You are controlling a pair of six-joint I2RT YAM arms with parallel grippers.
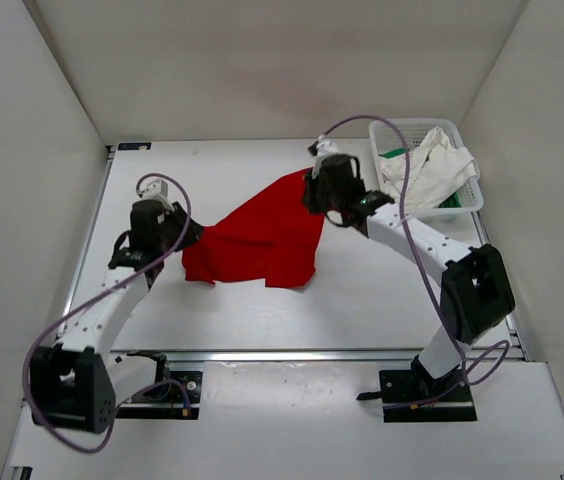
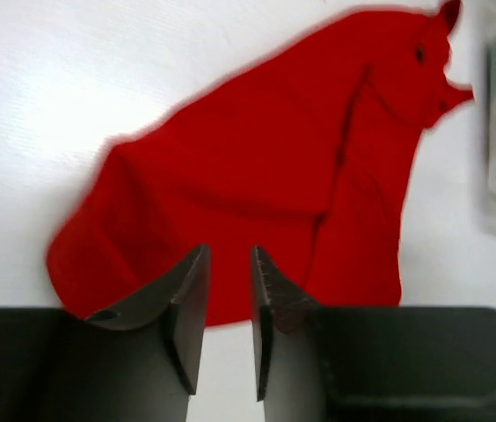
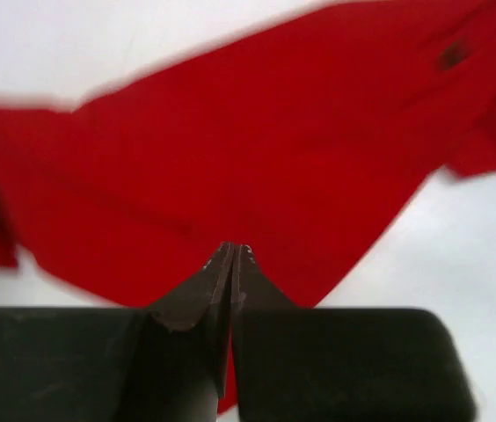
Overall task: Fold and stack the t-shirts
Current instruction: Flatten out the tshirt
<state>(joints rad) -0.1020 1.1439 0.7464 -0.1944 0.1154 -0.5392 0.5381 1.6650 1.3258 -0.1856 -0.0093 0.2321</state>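
red t-shirt, the closed right gripper empty above one end, left gripper part-open and empty over its opposite edge

White table bears red t-shirt (rumpled), basket

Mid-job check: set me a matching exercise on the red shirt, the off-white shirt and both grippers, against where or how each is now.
Column one:
1. red t-shirt
2. off-white t-shirt
3. left gripper
4. right gripper

Column two:
A. piled in the basket
B. jaws apart, nothing between them
C. lying on the table
D. shut and empty above the red t-shirt

Pairs: 1-C, 2-A, 3-B, 4-D
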